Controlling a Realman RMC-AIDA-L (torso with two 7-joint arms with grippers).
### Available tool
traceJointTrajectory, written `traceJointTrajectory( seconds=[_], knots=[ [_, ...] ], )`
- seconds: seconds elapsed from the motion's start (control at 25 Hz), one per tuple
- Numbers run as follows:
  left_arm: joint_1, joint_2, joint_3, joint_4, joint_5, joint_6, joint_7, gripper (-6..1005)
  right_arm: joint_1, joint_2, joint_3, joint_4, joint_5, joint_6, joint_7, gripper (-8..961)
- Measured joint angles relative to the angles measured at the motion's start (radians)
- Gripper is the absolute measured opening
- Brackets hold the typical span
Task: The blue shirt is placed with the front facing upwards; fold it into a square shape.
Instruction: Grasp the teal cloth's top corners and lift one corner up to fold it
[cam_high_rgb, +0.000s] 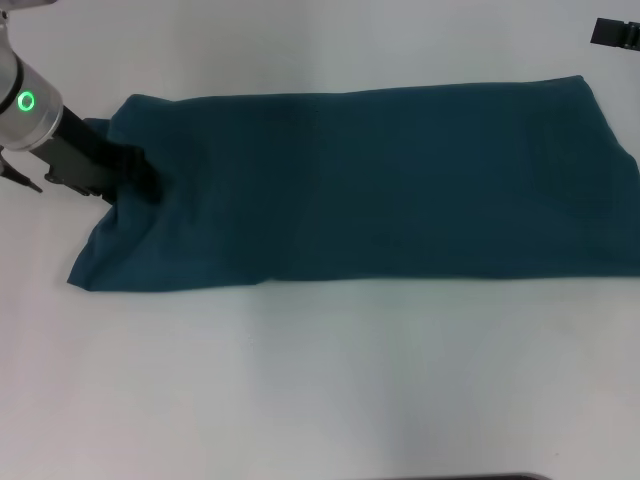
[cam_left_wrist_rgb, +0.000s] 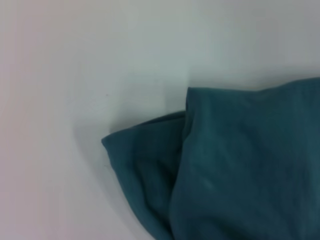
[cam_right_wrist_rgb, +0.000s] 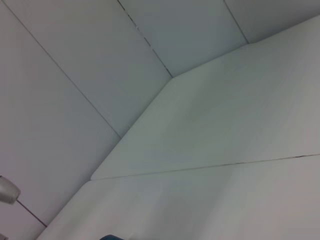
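Teal-blue cotton, the blue shirt (cam_high_rgb: 370, 185) lies as a long band across the surface's far half. The left tool (cam_high_rgb: 135, 178) sits at its left end; its grip cannot be told. Lift both layers together, then carry them over squarely toward the right end.

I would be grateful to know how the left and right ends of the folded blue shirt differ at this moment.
The left end of the blue shirt is rumpled and spreads outward, with an under layer poking out; the right end lies flatter with a straighter edge. The left pincer is at the left end; the right pincer sits far back, off the cloth. Both ends rest on the white table.
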Motion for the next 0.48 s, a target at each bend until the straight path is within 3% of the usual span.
traceJointTrajectory(
  seconds=[0.48],
  knots=[
    [0.004, 0.002, 0.0, 0.004, -0.001, -0.001, 0.001, 249, 0.002, 0.0, 0.0, 0.0, 0.001, 0.0, 0.002, 667]
  ],
)
